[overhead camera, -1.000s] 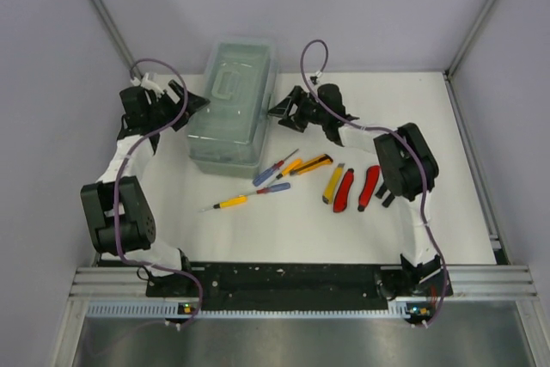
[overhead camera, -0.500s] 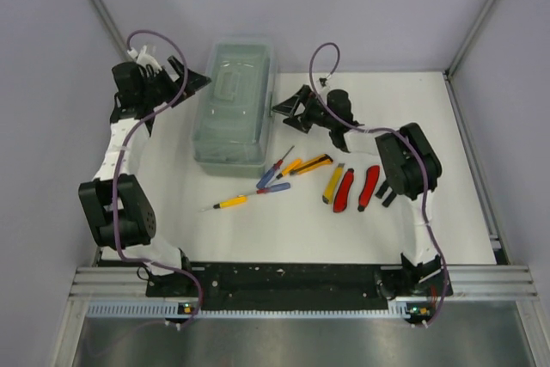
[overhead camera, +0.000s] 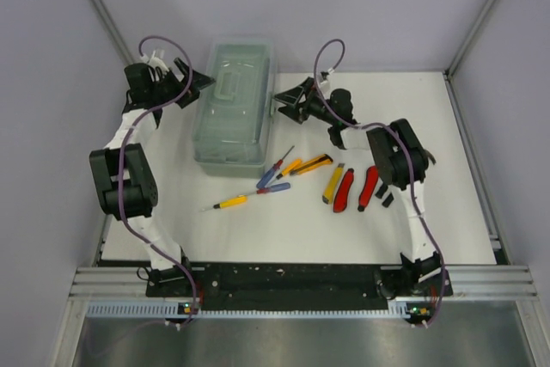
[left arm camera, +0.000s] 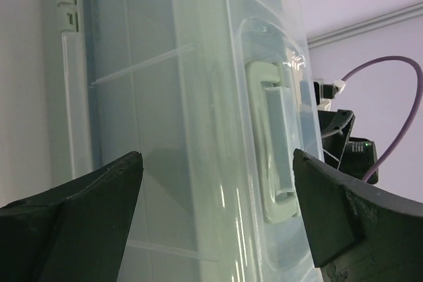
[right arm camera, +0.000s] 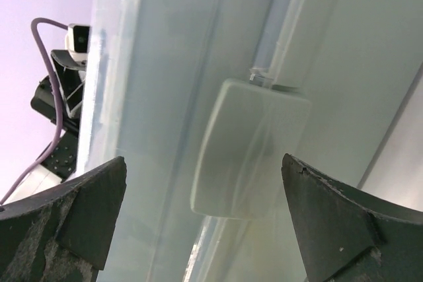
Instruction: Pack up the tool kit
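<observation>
The toolbox (overhead camera: 235,109) is sitting shut at the back of the table (overhead camera: 292,229), so packing is barely getting under way. The left gripper (overhead camera: 194,82) and right gripper (overhead camera: 282,100) are flanking it, both with jaws spread and gripping nothing. The right one is facing the side latch (right arm camera: 251,150), and the left one is looking across the lid handle (left arm camera: 274,143). Screwdrivers (overhead camera: 275,168), knives (overhead camera: 333,183) and pliers (overhead camera: 357,188) are all lying loose off its front right corner. Unlatching, opening and loading every tool are, I judge, remaining.
</observation>
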You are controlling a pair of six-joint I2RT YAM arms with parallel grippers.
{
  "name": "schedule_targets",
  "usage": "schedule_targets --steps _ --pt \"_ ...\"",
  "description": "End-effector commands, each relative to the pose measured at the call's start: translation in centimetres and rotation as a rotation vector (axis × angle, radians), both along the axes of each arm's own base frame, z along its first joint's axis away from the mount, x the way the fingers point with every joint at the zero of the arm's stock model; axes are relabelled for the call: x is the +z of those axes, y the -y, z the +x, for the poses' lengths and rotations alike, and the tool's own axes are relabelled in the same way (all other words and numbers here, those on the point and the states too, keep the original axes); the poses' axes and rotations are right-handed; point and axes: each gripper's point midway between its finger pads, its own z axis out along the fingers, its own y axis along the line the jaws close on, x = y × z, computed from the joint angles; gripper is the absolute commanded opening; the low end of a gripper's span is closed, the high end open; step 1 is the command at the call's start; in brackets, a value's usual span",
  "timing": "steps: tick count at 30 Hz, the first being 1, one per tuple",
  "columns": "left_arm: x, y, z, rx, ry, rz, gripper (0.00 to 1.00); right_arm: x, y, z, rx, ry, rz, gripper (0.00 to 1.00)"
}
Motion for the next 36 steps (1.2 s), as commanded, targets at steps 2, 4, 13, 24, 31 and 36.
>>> schedule_targets --steps 2,4,13,24,31,36 --pt "2.2 0.4 0.4 -0.043 0.084 0.006 0.98 1.5 -0.4 0.4 0.031 0.064 0.05 0.99" --pt "1.6 0.5 0.4 -0.052 0.065 0.001 0.98 1.0 -0.6 0.5 0.032 0.057 0.049 0.99" --pt "-1.0 2.7 -0.1 -0.145 0.02 0.004 0.96 0.8 -1.0 0.7 0.064 0.049 0.212 0.99" --pt "-2.2 3.2 0.1 -0.163 -0.016 0.0 0.96 0.8 -2.6 -0.5 0.126 0.038 0.208 0.99" --pt "-2.8 3.6 0.2 -0.174 -0.032 0.005 0.95 2.0 -4.3 -1.9 0.182 0.043 0.2 0.96" --pt "-2.1 3.6 0.3 -0.174 -0.007 0.015 0.94 1.1 -5.2 -2.1 0.199 0.036 0.117 0.99"
